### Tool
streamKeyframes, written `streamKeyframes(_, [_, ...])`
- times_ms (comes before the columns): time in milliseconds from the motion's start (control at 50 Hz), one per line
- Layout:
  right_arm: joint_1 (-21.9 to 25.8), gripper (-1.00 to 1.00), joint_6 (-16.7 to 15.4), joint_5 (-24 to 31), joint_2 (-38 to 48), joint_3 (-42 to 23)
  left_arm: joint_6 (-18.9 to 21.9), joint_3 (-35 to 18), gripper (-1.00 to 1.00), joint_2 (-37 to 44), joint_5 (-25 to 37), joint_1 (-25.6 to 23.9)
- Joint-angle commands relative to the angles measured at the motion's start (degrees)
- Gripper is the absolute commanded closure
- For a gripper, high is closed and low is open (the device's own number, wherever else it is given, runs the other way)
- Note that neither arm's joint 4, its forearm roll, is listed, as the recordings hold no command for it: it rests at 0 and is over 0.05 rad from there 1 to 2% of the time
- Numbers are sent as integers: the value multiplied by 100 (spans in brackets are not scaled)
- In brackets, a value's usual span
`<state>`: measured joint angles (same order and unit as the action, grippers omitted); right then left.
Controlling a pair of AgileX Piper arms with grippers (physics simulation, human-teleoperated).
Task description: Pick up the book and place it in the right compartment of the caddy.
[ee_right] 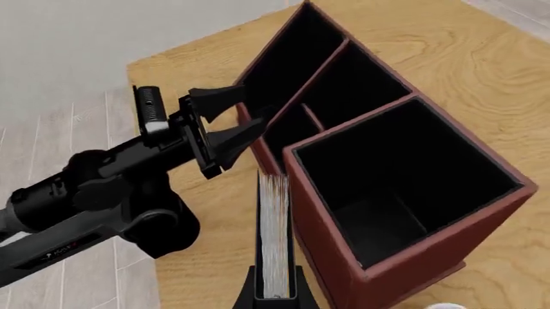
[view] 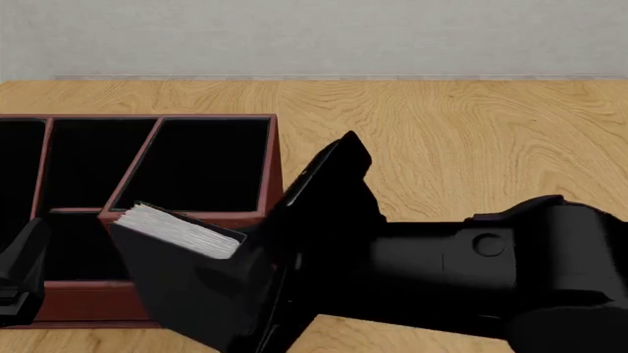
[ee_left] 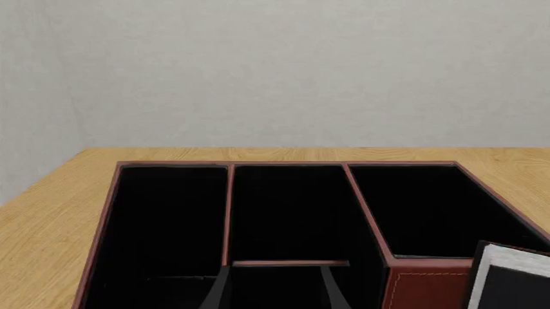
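- Jaws of the right gripper (ee_right: 275, 297) clamp the book (view: 187, 276) by its right side edge; it hangs tilted in the air, white page edges up, in front of the caddy (view: 270, 173) near that box's right front corner.
- Right arm (view: 471, 272) reaches in across the near worktop (view: 442, 147).
- Left gripper (ee_right: 225, 125) hovers at the caddy's low front section, jaws spread wide and holding nothing.
- Right compartment (view: 201, 165), the tall-walled black-lined section, lies just beyond the book with nothing in it.
- Two narrower sections sit to its left.
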<state>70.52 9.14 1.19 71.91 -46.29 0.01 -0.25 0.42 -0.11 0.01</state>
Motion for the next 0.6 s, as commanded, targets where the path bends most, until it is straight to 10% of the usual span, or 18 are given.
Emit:
streamKeyframes(20, [-135, 100, 251, 953, -481, -697, 0, 0, -100, 0, 0, 1])
streamKeyframes(600, [-387, 100, 58, 3493, -172, -3571, 0, 0, -100, 0, 0, 1])
